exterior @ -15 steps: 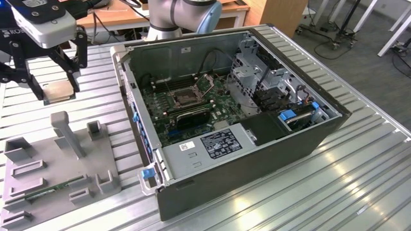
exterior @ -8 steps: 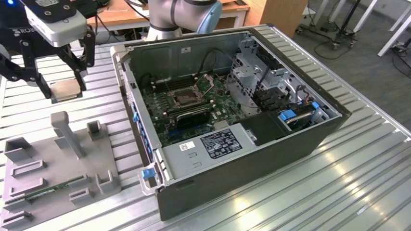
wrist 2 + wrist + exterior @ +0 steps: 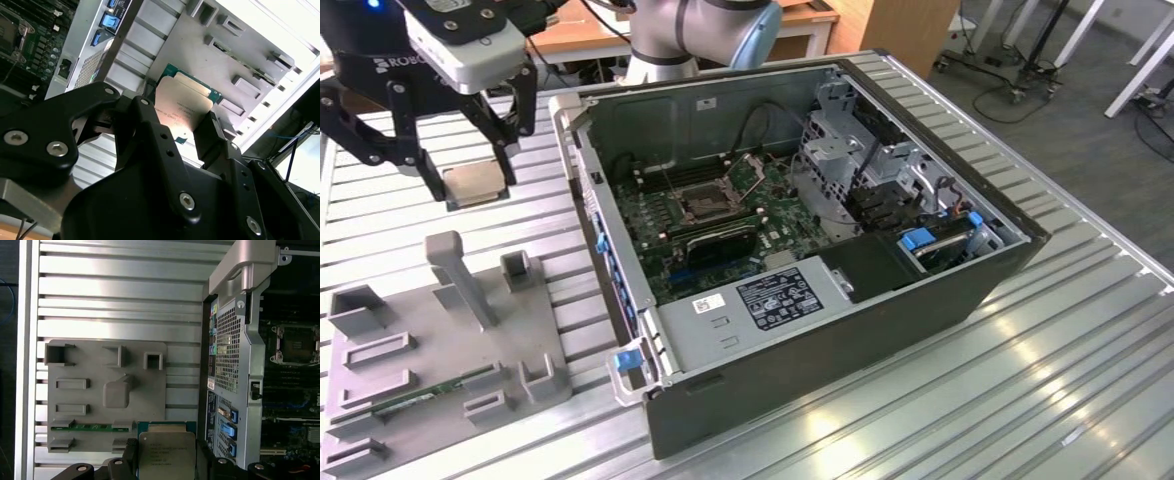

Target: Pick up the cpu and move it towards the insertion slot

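My gripper (image 3: pixel 467 180) is shut on the cpu (image 3: pixel 474 184), a flat square chip with a pale metal top. It hangs in the air above the ribbed table, off the exterior view's left of the open computer case. In both wrist views the cpu (image 3: pixel 166 452) (image 3: pixel 182 105) sits clamped by its edges between the black fingers (image 3: pixel 131 456), with the grey tray below it. The insertion slot (image 3: pixel 707 200), a shiny square frame with a dark centre, lies on the green board inside the case, well apart from the chip. The first wrist view also catches the insertion slot (image 3: pixel 295 343).
The case wall (image 3: pixel 594 200) stands between the gripper and the board. A grey plastic tray (image 3: pixel 447 345) with upright posts holds a thin green memory stick (image 3: pixel 92 427). Drive cages and cables (image 3: pixel 881 190) fill the case's far side. The ribbed metal table (image 3: pixel 961 400) runs all around.
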